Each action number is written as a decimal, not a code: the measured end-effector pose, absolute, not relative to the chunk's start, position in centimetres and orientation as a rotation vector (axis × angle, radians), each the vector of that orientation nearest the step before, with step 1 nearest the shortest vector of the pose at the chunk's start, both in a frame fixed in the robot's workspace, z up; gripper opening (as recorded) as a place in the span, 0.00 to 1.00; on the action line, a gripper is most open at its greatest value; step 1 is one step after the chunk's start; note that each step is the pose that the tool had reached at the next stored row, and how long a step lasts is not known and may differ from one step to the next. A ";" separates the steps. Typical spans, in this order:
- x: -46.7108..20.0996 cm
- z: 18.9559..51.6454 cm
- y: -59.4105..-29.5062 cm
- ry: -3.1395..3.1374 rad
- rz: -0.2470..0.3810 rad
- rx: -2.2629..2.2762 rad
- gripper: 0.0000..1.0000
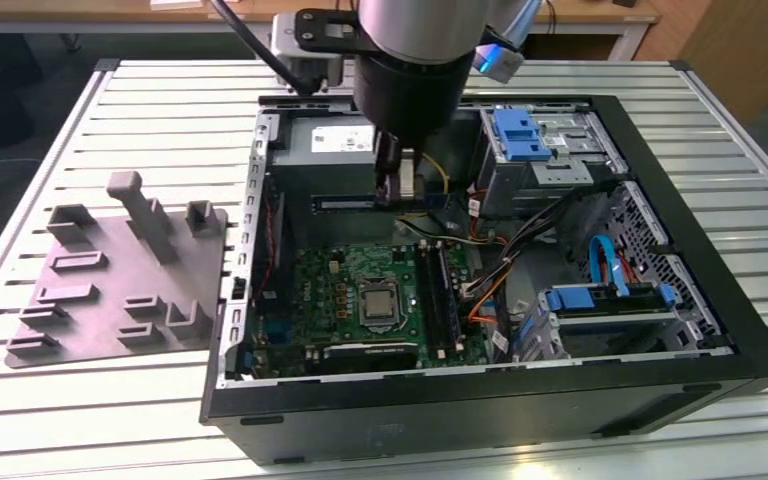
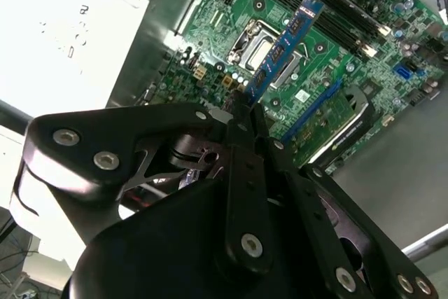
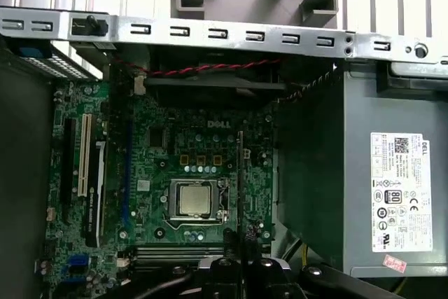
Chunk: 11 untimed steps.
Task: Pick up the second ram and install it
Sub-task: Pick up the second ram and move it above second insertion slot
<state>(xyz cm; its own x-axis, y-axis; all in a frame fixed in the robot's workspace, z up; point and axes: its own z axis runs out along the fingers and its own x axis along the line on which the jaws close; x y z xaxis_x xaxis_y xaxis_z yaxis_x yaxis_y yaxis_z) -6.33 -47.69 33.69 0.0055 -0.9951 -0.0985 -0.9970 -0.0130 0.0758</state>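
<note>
The gripper [image 2: 246,111] is pinching the ram [image 2: 283,47] near its middle — its fingers are pressed onto the stick. The ram pokes out from the fingers, up in the air over the green board [image 2: 210,26] inside the open case [image 1: 491,405], near the chip socket [image 3: 198,197]. The grey plate [image 1: 104,290] lies on the table [image 1: 91,420] — just beside the case.

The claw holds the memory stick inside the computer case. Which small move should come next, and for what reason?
Probably shift the claw sideways until the RAM stick lines up over one of the black memory slots. The stick is clamped and hangs near the CPU socket, not yet seated in any slot.
</note>
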 end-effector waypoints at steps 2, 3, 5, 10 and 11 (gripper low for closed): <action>-6.3 33.3 -47.7 2.196 0.194 -2.217 0.14; -6.3 33.1 -47.7 2.196 0.194 -2.216 0.14; -6.3 32.8 -47.7 2.196 0.194 -2.217 0.14; -6.3 32.1 -47.7 2.196 0.194 -2.217 0.14; -6.3 31.9 -47.7 2.196 0.194 -2.217 0.14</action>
